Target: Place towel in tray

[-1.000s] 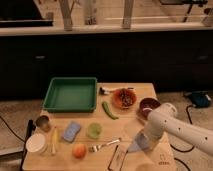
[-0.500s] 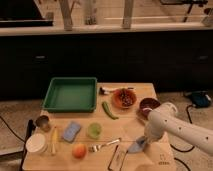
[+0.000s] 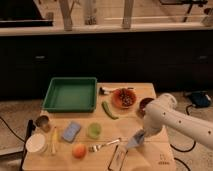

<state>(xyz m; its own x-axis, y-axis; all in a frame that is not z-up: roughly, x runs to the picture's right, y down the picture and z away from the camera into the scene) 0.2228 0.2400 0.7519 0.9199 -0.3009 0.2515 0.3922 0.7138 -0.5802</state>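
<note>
The green tray (image 3: 70,107) sits at the table's back left with nothing in it. The towel (image 3: 133,143), a small blue cloth, lies near the front left of the table. My gripper (image 3: 141,135) comes down from the white arm on the right, shut and empty. The arm's end hides most of the fingers. The gripper's tip is above the wood.
To the right of the towel lie a green vegetable (image 3: 110,110), a green cup (image 3: 93,130) and a fork (image 3: 105,145). An orange bowl (image 3: 123,98) and a maroon bowl (image 3: 145,105) stand at the back right. A flat packet (image 3: 119,157) lies at the front edge.
The arm's end has risen slightly and the gripper has shut. Nothing else on the table has moved.
</note>
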